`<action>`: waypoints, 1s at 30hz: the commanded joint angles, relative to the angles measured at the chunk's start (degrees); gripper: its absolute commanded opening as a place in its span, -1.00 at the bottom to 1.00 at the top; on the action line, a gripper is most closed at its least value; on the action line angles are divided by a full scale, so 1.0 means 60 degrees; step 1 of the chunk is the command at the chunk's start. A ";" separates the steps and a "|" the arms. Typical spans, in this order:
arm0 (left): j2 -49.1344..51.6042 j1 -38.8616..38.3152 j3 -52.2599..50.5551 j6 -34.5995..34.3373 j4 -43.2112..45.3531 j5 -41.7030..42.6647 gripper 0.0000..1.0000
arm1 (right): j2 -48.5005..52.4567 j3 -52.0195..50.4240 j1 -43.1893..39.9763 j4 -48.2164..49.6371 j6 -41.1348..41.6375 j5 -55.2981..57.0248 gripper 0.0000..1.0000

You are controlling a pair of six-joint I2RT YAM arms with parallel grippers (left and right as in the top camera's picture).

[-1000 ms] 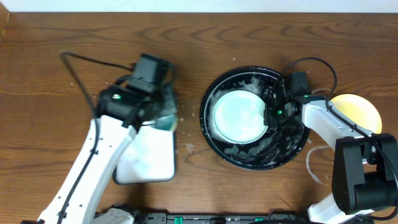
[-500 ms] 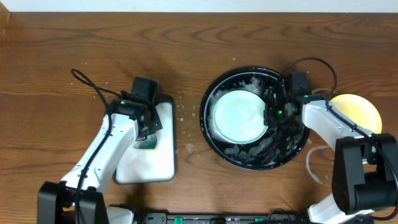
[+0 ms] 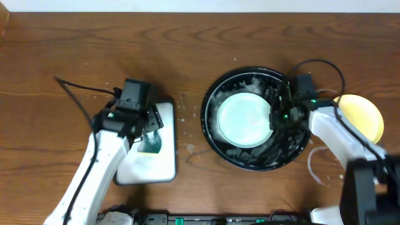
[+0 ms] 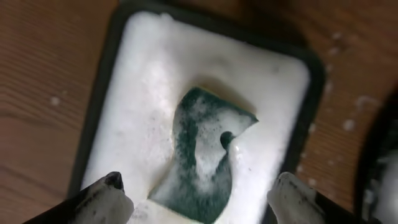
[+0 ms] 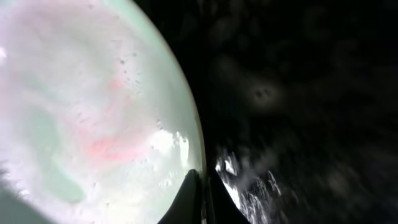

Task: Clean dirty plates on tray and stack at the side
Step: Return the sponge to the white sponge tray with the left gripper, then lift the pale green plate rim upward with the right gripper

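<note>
A pale mint-blue plate lies in the black tray, wet with foam. The right wrist view shows a faint red smear on this plate. My right gripper is shut on the plate's right rim, one finger above and one below. A yellow plate rests on the table right of the tray, partly hidden by the right arm. My left gripper hangs open over a green sponge, its fingertips apart on either side and not touching it.
The sponge lies in a white, dark-rimmed rectangular tray full of foam, left of the black tray. Foam specks dot the wood between the two. Cables run behind both arms.
My left gripper carried the sponge down over the white tray, opened and let it go. The right gripper has kept its hold on the plate rim and is starting to shift the plate.
</note>
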 commanded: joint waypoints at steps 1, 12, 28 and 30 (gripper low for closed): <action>-0.0663 0.0047 0.0299 0.0062 -0.0229 -0.0120 0.61 | -0.1300 0.0066 -0.0058 -0.0127 -0.0361 0.0353 -0.98; -0.1089 0.0047 0.0291 0.0058 -0.0401 -0.0120 0.62 | -0.3763 0.0066 -0.0055 -0.0382 -0.0357 0.1195 -0.97; -0.1089 0.0047 0.0291 0.0058 -0.0401 -0.0117 0.63 | -0.2532 0.0055 -0.0062 -0.0798 -0.0062 0.2160 -0.70; -0.1089 0.0047 0.0291 0.0058 -0.0404 -0.0120 0.64 | -0.1923 0.0055 -0.0412 -0.0667 -0.0066 0.1665 -0.52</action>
